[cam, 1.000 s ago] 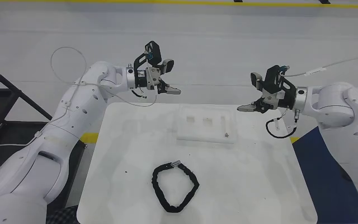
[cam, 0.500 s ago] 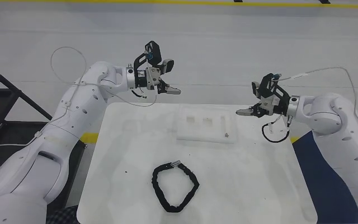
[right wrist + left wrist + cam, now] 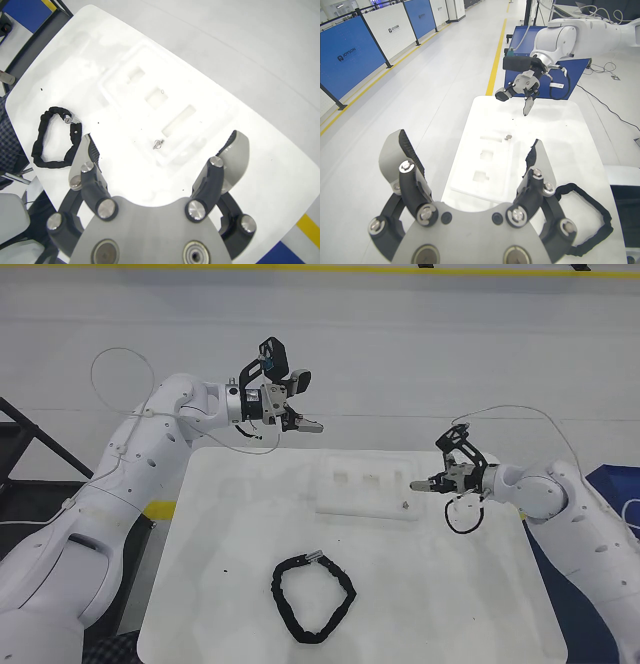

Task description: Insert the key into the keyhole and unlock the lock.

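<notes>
The key [image 3: 405, 504] is seen lying in the white foam tray [image 3: 345, 502], close to the right end of the tray and just beside a long recess. It is apart from both grippers. The right gripper [image 3: 420, 486] is held above the right end of the tray, near the key. Its fingers are spread apart and nothing is held between them. The left gripper [image 3: 308, 424] is held raised by the far left corner of the table [image 3: 220, 564], well apart from the key. Its fingers are also spread wide and nothing is gripped. The lock [image 3: 313, 599], a black covered chain closed into a loop, is laid flat on the table on the side nearer to the robot, well apart from the tray. Its metal cylinder [image 3: 67, 120], with the keyhole in the round face, is found at the far side of the loop
</notes>
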